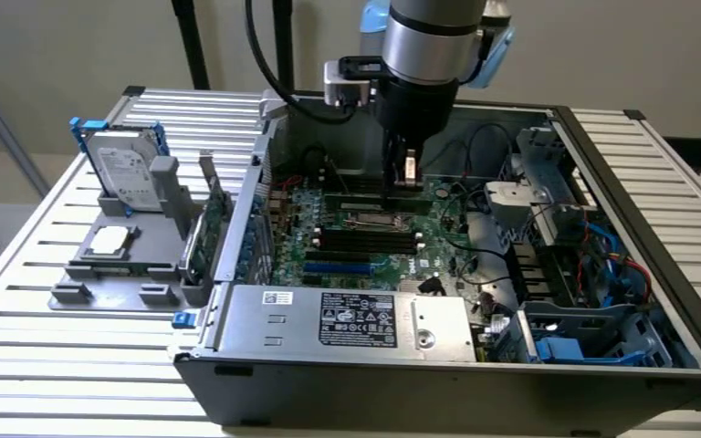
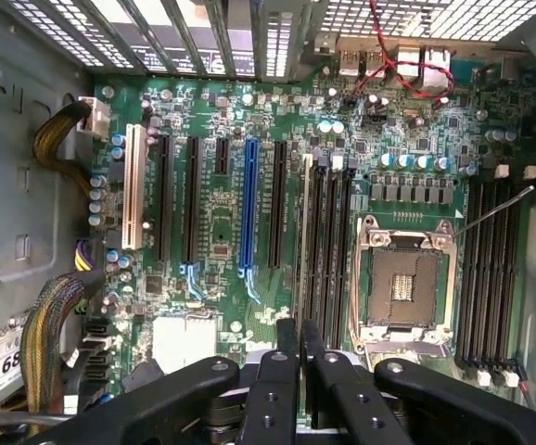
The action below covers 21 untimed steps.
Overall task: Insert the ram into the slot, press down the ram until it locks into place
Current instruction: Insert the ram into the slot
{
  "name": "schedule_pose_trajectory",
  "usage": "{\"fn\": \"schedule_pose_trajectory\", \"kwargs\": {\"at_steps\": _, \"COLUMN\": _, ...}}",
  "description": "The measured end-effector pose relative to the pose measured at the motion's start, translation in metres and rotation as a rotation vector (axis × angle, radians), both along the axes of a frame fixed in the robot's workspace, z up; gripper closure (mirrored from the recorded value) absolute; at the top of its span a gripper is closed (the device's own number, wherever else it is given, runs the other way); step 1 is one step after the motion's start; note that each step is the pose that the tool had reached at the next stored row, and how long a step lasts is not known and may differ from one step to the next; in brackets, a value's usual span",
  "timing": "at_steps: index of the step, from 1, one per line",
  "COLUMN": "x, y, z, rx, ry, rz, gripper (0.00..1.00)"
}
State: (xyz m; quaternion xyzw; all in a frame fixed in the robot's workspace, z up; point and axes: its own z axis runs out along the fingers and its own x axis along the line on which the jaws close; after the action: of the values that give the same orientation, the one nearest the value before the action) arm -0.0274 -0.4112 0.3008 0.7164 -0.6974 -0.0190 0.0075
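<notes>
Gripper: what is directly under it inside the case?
The gripper holds the ram edge-on over the black slots beside the processor socket. It hides the ram's other half and the board beneath.

The pincer hides one end of the slot.

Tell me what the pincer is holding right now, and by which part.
The pincer pinches the ram by its flat faces along the upper edge, over the motherboard.
</notes>
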Motion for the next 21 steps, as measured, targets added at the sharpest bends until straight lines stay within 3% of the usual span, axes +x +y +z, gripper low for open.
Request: {"fn": "schedule_pose_trajectory", "kwargs": {"at_steps": 21, "x": -0.002, "y": 0.0001, "z": -0.0382, "rx": 0.0, "ry": 0.0, "rz": -0.001, "gripper": 0.87}}
